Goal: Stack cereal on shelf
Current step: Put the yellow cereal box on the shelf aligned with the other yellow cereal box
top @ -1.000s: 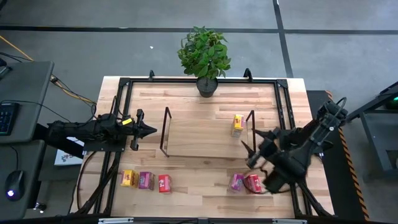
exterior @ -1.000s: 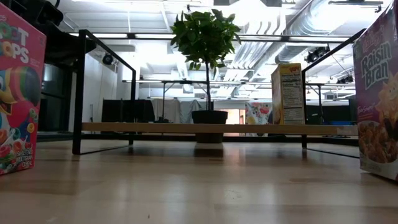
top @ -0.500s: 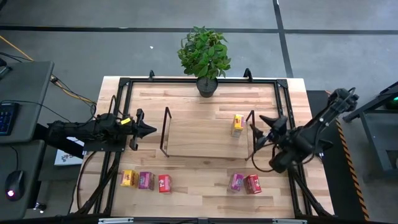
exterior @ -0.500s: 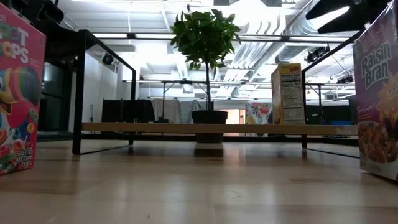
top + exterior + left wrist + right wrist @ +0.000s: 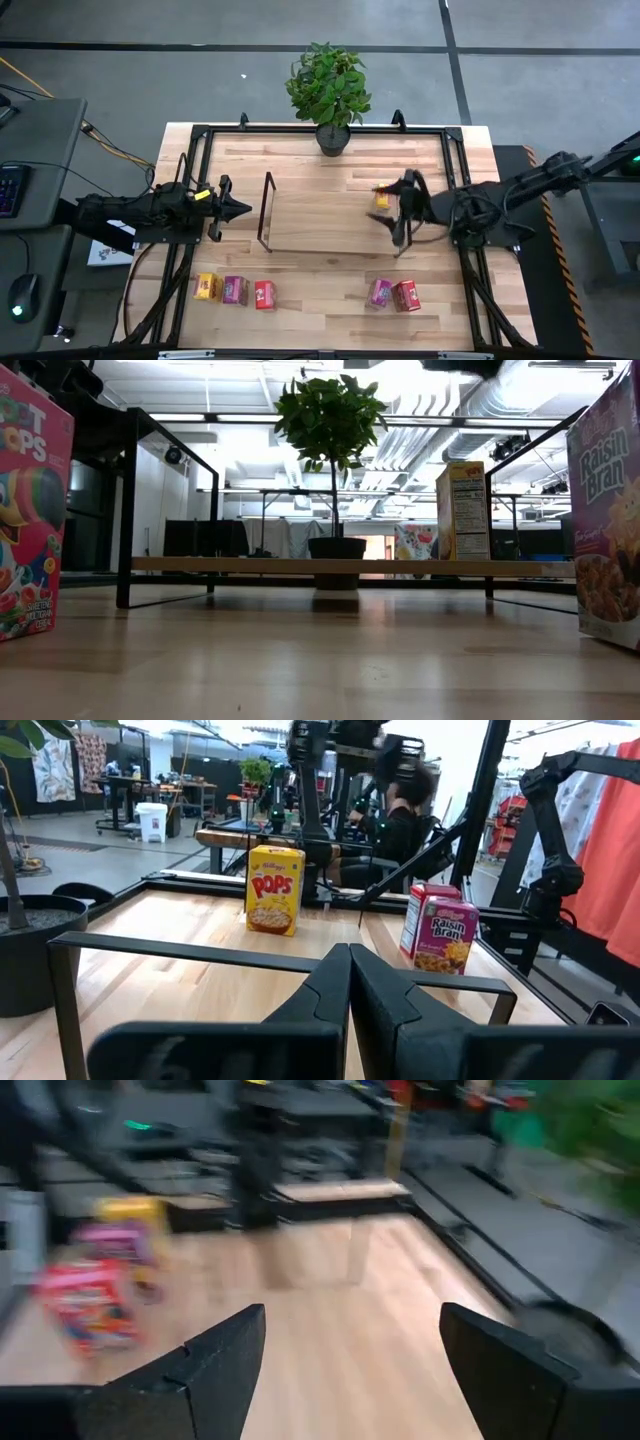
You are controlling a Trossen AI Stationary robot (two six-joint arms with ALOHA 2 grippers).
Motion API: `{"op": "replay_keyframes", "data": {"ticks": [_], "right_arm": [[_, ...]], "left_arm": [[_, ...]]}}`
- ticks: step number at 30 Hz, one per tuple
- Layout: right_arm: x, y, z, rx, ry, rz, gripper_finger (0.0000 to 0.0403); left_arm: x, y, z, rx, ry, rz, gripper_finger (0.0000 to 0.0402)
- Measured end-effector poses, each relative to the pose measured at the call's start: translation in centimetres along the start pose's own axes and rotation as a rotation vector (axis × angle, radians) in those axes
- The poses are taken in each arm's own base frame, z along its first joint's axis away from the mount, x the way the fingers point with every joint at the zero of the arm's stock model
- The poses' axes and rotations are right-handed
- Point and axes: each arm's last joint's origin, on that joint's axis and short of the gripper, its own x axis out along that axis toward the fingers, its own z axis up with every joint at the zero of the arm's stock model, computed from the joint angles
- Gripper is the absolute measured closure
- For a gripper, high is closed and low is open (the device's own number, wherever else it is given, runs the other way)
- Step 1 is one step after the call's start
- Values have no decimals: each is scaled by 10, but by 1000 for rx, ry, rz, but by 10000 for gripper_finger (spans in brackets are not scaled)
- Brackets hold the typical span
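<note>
The shelf [image 5: 320, 222] lies mid-table, a black frame at each end. One yellow cereal box [image 5: 381, 198] [image 5: 463, 510] [image 5: 275, 888] stands upright on its right end. Yellow [image 5: 207, 287], pink [image 5: 234, 290] and red [image 5: 264, 294] boxes stand near the table's near-left edge. A pink [image 5: 381, 292] and a red box [image 5: 405, 295] stand near-right. My right gripper [image 5: 393, 211] [image 5: 350, 1360] is open and hovers high over the shelf's right end, beside the yellow box, its fingers pointing left. My left gripper [image 5: 240, 210] [image 5: 350, 990] is shut and waits left of the shelf.
A potted plant [image 5: 330, 95] stands at the table's far edge, behind the shelf. A black rail frame [image 5: 190, 160] runs round the tabletop. Bare wood lies between the shelf and the two groups of boxes. In the low view a red box [image 5: 30, 510] and a pink box [image 5: 605, 510] flank the picture.
My right gripper has stayed high near the shelf's right end and swung toward the far edge and the left. It now hovers over the shelf's right end by the yellow box, fingers turned to point left. No box has moved.
</note>
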Motion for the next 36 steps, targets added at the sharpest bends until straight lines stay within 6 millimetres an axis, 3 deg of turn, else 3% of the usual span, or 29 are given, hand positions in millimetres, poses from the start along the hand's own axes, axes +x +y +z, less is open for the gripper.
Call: {"op": "replay_keyframes", "data": {"ticks": [4,10,19,23,29,32,36], "right_arm": [[-15,-16,-14,43,20,-64,110],[-40,-33,-40,138,-132,-33,110],[-55,-49,-45,242,-266,-168,110],[-56,-49,-44,388,-283,-139,110],[-55,-47,-45,320,-263,-89,110],[-55,-47,-45,321,-263,-89,110],[-55,-47,-45,307,-261,-91,110]], "left_arm": [[0,0,0,-1,0,1,401],[0,0,2,6,-26,2,401],[-1,-1,12,-15,-119,-21,401],[-1,-2,12,-16,-129,-22,401],[-2,-1,18,-27,-190,4,398],[-4,-2,27,-63,-230,1,373],[-3,-3,43,-81,-218,2,306]]}}
